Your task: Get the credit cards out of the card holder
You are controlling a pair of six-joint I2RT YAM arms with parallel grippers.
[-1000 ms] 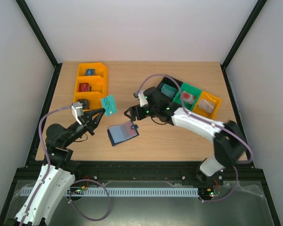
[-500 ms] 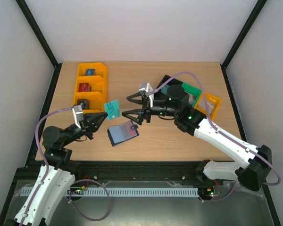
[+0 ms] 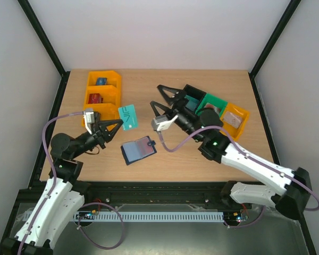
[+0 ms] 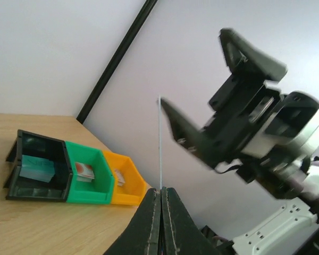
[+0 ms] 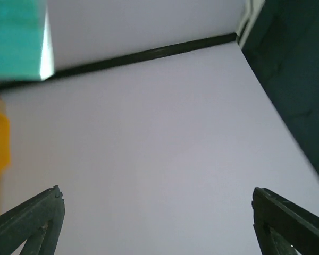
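The dark navy card holder (image 3: 138,150) lies open on the table, its paler inner panel facing up. My left gripper (image 3: 118,124) is shut on the lower edge of a teal credit card (image 3: 128,117) and holds it in the air, above and left of the holder. In the left wrist view that card (image 4: 159,143) is a thin upright line rising from the closed fingertips (image 4: 161,190). My right gripper (image 3: 160,99) is raised just right of the card, wide open and holding nothing. The right wrist view has the card (image 5: 17,37) at top left, beyond the spread gripper (image 5: 155,192).
An orange bin (image 3: 102,93) with small items stands at the back left. A row of black (image 3: 191,98), green (image 3: 213,106) and orange (image 3: 235,118) bins sits at the back right, behind the right arm. The left arm's cable loops over the table's left edge.
The right gripper has risen higher above the table, turned upward and opened wider beside the card. The left gripper has carried the card slightly up and to the right.
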